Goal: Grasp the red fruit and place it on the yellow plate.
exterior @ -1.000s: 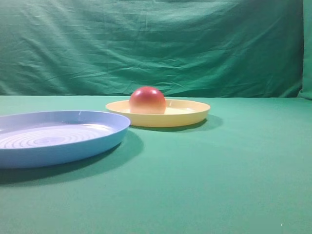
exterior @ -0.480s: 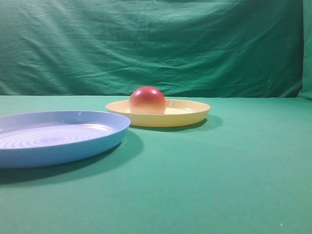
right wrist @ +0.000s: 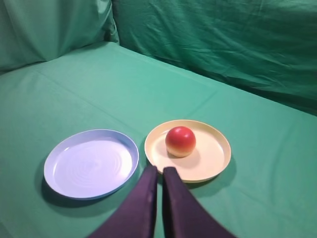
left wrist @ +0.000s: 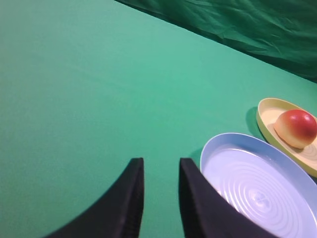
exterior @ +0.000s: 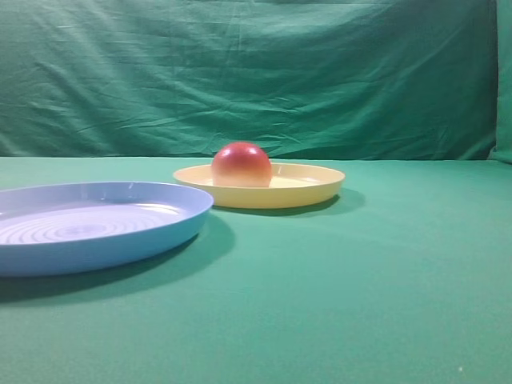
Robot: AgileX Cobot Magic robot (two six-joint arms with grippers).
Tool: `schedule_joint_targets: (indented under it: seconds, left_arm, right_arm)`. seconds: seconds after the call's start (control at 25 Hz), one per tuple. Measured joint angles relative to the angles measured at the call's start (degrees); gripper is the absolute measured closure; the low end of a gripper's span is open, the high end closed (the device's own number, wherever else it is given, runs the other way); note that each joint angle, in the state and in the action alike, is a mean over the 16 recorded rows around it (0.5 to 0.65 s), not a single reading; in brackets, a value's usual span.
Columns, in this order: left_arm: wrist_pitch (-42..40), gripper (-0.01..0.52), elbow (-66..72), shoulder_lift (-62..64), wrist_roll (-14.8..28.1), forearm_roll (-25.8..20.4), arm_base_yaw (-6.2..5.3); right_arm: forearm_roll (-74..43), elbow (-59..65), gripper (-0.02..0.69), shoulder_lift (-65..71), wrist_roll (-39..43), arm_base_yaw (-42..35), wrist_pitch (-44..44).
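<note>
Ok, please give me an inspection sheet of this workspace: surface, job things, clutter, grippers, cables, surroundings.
Surface: green cloth over the table, smooth.
Job things: red fruit sits on the yellow plate, left of its centre in the high view; nothing holds it.
Clutter: blue plate beside the yellow one, apart from it, nothing on it.
Grippers: left gripper narrowly open, holding nothing; right gripper nearly closed, holding nothing; both clear of the plates.
Cables: nothing seen.
Surroundings: wrinkled green backdrop.
</note>
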Motion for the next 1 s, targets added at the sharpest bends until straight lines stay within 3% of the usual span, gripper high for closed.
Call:
schedule_joint_targets:
  seconds: [0.48,1.0]
  left_arm:
    - [0.0,0.357,0.0,0.0,0.0,0.0,0.00]
    - [0.0,0.357,0.0,0.0,0.0,0.0,0.00]
  right_arm:
    - [-2.2,9.5,0.665,-6.1,0.9,-3.4,-4.1]
    - [-3.2,20.3,0.665,-17.4,3.2,-20.8,-7.3]
